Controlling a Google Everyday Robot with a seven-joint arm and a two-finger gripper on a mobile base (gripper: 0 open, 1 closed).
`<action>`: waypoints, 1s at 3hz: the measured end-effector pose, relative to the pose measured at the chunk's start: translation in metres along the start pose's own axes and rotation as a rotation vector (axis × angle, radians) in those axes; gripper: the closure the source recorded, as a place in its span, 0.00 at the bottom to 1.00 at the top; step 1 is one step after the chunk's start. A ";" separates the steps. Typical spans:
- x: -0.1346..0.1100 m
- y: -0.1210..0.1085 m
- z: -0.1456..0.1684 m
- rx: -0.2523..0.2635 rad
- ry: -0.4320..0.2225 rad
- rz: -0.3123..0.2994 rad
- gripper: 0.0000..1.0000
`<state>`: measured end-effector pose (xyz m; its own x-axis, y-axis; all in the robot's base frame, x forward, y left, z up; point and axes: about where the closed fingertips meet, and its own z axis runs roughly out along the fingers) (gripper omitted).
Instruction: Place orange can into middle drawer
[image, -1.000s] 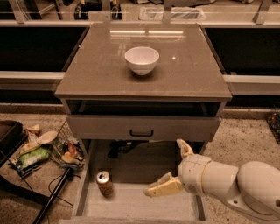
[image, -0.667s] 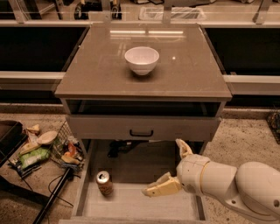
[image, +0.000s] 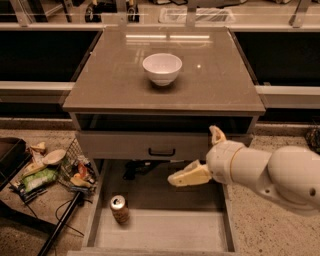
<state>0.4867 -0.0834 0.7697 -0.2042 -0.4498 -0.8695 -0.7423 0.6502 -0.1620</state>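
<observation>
From the one camera view, looking down at the front of the cabinet, the middle drawer stood pulled out at the bottom, its pale floor in plain sight. The orange can stood upright on that floor, inside the drawer, close to the left side wall and towards the front, silver top up. Nothing was touching it.

The gripper hung over the right half of the drawer, well apart from the can. Its two pale fingers were spread wide and held nothing, one pointing left over the drawer, the other up in front of the drawer front above. The bulky white arm came in from the right.

That drawer front carried a small black handle. A dark object lay at the back of the open drawer; I could not tell what it was. A white bowl sat on the cabinet top. On the floor to the left stood a wire basket of clutter.
</observation>
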 end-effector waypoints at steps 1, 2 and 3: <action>-0.054 -0.048 -0.016 0.102 0.053 -0.113 0.00; -0.110 -0.087 -0.034 0.161 0.089 -0.203 0.00; -0.135 -0.141 -0.052 0.195 0.100 -0.170 0.00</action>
